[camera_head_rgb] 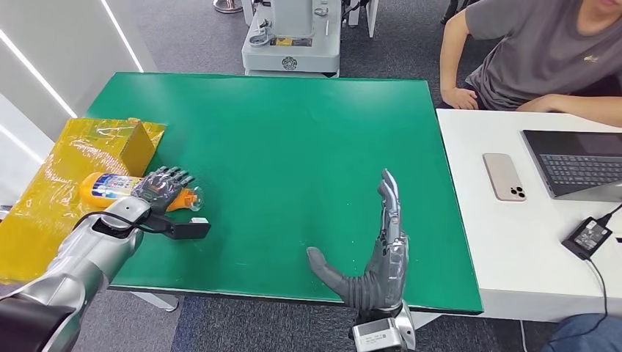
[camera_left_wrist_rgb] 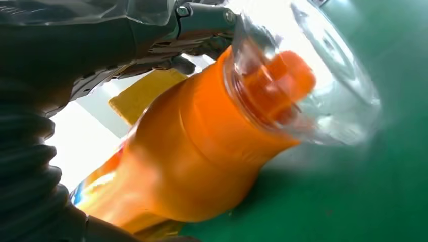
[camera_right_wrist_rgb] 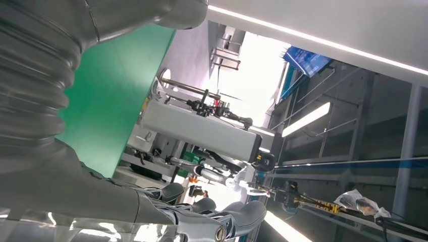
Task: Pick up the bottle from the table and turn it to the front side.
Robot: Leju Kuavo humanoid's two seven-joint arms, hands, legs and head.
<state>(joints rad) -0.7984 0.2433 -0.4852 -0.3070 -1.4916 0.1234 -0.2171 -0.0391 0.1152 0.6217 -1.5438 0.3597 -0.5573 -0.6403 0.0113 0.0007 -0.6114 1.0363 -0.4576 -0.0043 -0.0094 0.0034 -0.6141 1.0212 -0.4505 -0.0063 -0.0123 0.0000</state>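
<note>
Currently on the green worktop [camera_head_rgb: 293, 147]: one orange bottle [camera_head_rgb: 117, 188], lying on its side at the worktop's left edge, half over a yellow plastic bag [camera_head_rgb: 51, 198] that holds a yellow box [camera_head_rgb: 136, 143].

Bottle, orientation: long axis runs across the worktop, base toward the bag, clear-capped neck toward the worktop's middle. A printed label band wraps the body near the base; which face is up cannot be told.

Left hand [camera_head_rgb: 158, 189]: laid over the bottle's shoulder from above, fingers straight across the body, not gripping it. The head view leaves doubt whether the bottle is off the surface.

Right hand [camera_head_rgb: 381, 249]: open, holding nothing, fingers straight and together, thumb [camera_head_rgb: 323, 265] out to the side, edge-on above the near edge of the worktop, well apart from the bottle. The left hand is plainly the nearer.

Left wrist view adds: the clear cap [camera_left_wrist_rgb: 308, 75] over an orange neck, close up, with dark fingers [camera_left_wrist_rgb: 202, 20] stretched out straight past the body, and a shadow on the green beneath the bottle, suggesting little or no clearance.

Right wrist view adds: the hand's fingers extended over nothing.

Other items: white side table [camera_head_rgb: 528, 242] carrying a phone [camera_head_rgb: 505, 177], a laptop [camera_head_rgb: 579, 163] and a power adapter [camera_head_rgb: 587, 236]; a seated person [camera_head_rgb: 535, 59] behind it.
</note>
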